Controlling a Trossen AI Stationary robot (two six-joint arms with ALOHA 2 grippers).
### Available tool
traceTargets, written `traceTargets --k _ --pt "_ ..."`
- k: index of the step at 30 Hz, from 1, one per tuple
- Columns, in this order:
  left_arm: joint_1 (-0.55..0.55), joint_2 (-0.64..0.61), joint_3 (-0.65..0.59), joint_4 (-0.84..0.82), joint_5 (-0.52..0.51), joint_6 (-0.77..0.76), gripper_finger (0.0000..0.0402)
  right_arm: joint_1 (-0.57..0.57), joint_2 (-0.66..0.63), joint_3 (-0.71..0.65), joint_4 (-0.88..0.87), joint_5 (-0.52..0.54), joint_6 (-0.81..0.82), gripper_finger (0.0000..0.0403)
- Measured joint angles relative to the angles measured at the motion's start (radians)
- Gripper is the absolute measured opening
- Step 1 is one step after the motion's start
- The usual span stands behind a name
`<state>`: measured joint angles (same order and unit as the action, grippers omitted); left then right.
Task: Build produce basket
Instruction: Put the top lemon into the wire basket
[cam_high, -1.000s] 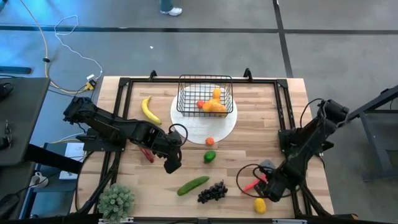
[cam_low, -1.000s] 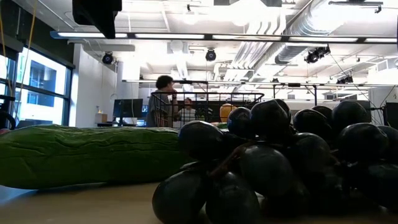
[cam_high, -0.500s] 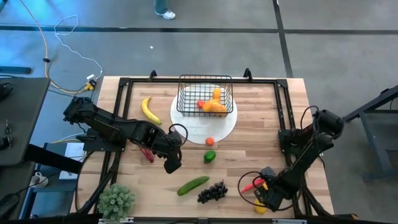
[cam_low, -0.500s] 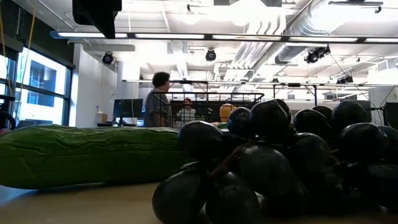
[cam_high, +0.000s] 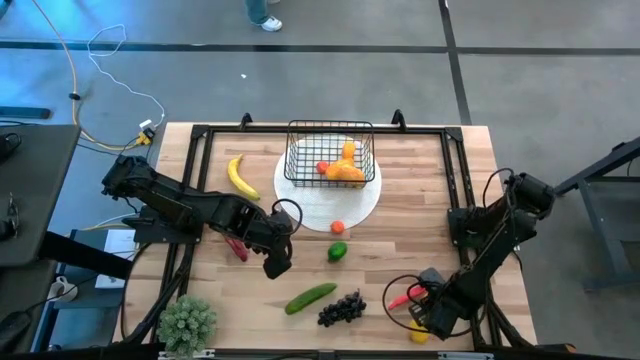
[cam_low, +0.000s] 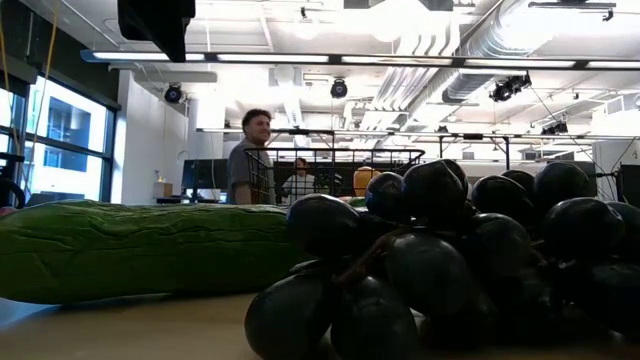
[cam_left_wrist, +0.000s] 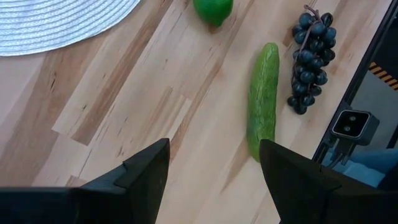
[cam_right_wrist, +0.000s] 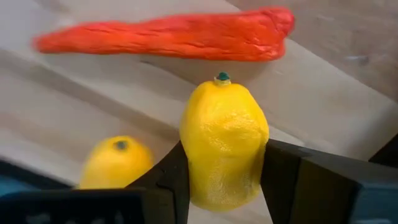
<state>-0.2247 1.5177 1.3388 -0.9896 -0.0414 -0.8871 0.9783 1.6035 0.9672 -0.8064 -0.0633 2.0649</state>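
The black wire basket (cam_high: 330, 150) stands on a white round plate (cam_high: 300, 205) at the far middle, with orange-yellow produce (cam_high: 345, 168) inside it. My right gripper (cam_high: 425, 322) is at the near right, shut on a yellow lemon (cam_right_wrist: 224, 149). A red chili (cam_right_wrist: 168, 36) and a second lemon (cam_right_wrist: 115, 163) lie close by. My left gripper (cam_left_wrist: 214, 180) hovers open over bare wood at the left middle. A cucumber (cam_high: 310, 298), grapes (cam_high: 341, 308), a green fruit (cam_high: 337, 252), a small orange (cam_high: 338, 227) and a banana (cam_high: 238, 176) lie on the table. My right gripper pinches the lemon between its two fingers, one on each long side (cam_right_wrist: 194, 168), about halfway along the fruit. The fingers (cam_right_wrist: 286, 177) come from above, pointing down. The lemon's stem tip (cam_right_wrist: 222, 78) points toward the chili. Whether the lemon is off the table, I cannot tell.
A green potted plant (cam_high: 187, 322) stands at the near left corner. Another red chili (cam_high: 236, 246) lies beside my left arm. A black frame (cam_high: 455, 170) borders the table. In the low view, a person (cam_low: 245, 155) stands in the room beyond.
My right gripper has gone down and toward the table's near edge, onto the lemon, which it now mostly covers in the high view. The person in the room behind has walked a little to the left.
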Motion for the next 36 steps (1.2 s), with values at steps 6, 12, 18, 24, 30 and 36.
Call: traceTargets --k 6,12,18,24,30,36 --pt "0.023 0.000 0.000 0.000 -0.005 0.008 0.0239 -0.019 -0.087 0.028 -0.071 0.090 -0.005 0.0118" --pt "0.053 0.000 0.000 0.000 -0.008 0.051 0.0239 -0.092 -0.198 0.034 -0.094 0.248 -0.104 0.0118" --pt "0.097 0.000 0.000 0.000 -0.047 0.090 0.0239 -0.223 -0.304 0.034 -0.123 0.344 -0.310 0.0118" --pt "0.154 0.000 0.000 0.000 -0.060 0.139 0.0239 -0.389 -0.400 0.034 -0.128 0.412 -0.543 0.0118" --pt "0.215 0.000 0.000 0.000 -0.084 0.179 0.0239 -0.584 -0.478 0.034 -0.094 0.462 -0.796 0.0118" --pt "0.287 0.000 0.000 0.000 -0.104 0.229 0.0239 -0.791 -0.513 0.034 0.018 0.478 -1.084 0.0118"
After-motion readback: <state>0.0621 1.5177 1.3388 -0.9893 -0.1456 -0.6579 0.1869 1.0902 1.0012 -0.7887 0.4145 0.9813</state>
